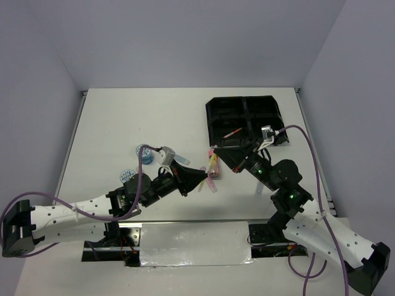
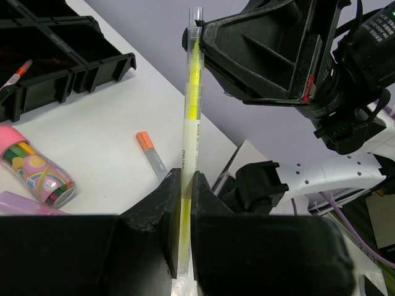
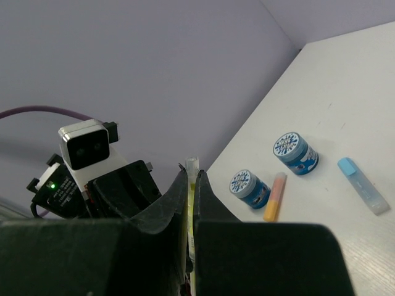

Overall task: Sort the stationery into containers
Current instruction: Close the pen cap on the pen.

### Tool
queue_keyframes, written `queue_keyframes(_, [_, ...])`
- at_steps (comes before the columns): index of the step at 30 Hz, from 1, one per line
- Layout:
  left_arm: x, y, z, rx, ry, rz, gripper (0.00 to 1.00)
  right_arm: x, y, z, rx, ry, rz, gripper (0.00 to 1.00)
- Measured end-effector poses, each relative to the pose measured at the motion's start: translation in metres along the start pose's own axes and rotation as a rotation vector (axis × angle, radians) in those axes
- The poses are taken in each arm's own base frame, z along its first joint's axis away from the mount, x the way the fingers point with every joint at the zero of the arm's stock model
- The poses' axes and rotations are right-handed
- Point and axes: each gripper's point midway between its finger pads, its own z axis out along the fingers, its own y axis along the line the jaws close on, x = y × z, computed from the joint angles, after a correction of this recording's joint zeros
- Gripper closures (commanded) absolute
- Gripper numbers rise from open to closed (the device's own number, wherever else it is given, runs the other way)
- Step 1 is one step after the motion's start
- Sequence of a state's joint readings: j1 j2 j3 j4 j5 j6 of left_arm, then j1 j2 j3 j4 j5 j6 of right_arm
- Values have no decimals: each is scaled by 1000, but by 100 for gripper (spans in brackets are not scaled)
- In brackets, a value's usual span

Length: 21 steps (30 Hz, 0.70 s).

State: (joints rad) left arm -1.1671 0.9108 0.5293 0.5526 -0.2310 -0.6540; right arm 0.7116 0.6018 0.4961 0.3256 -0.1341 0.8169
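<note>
Found the thin yellow pen [image 2: 191, 123] with a clear plastic barrel lifted off the white table [image 1: 123, 117], spanning the gap between the two arms close to the near left corner of the black plastic four-compartment tray [image 1: 241, 98]; noted left gripper [image 2: 186, 180] pinched onto the pen's lower end, right gripper [image 3: 192, 179] clamped tight on its upper end; judged as a hand-over from right to left, despite the tray on the right arm's side; logged one thin orange-tipped pen [image 2: 18, 69] lying in a near compartment of the tray; seen loose on the table: two round blue-white jars, a short orange marker [image 3: 274, 197] just beside one jar, a short blue marker [image 3: 364, 185], a pink-capped tube of coloured pencils, an orange-capped grey pen [image 2: 151, 154]

To do the step well: hold the left arm motionless and clamped; open the right jaws alone, wide enough to clear the barrel on both sides; back the right arm away along the pen's axis, not across it, to avoid levering the slim barrel out of the left grip; check for tilt or slip before travelling; then lift over the tray wall and lay the pen lengthwise beside the orange-tipped one; risk: smooth round barrel gripped near its very tip, likely to pivot under any sideways nudge
</note>
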Motion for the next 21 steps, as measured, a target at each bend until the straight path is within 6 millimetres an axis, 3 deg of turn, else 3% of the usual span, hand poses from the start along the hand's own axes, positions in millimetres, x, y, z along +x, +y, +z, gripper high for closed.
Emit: queue_keyframes(21, [1,8,10,-40,-4,49,100,5,-4,4,-21,-14,60,100])
